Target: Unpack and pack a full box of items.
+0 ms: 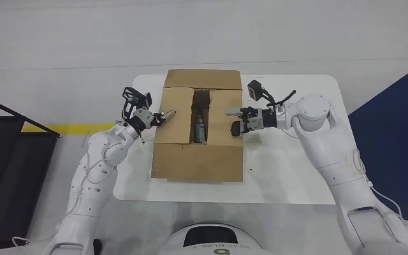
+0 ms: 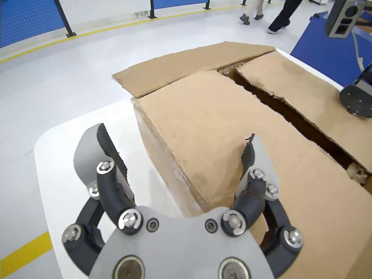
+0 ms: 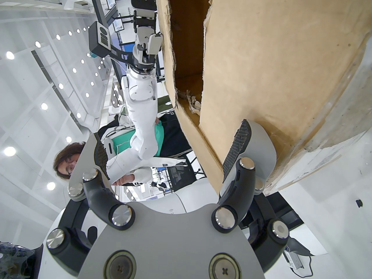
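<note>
Box, cardboard, centred on table: I judge it heavy while full. Flaps stiff, ragged-edged, parted over a gap. Bottle-like item inside, probably smooth. My left gripper and right gripper, jaws spread, flank the outer flap edges, likeliest holds.

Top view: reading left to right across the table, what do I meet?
Left tool → bottle down in the cardboard box's open slot → right tool.
</note>
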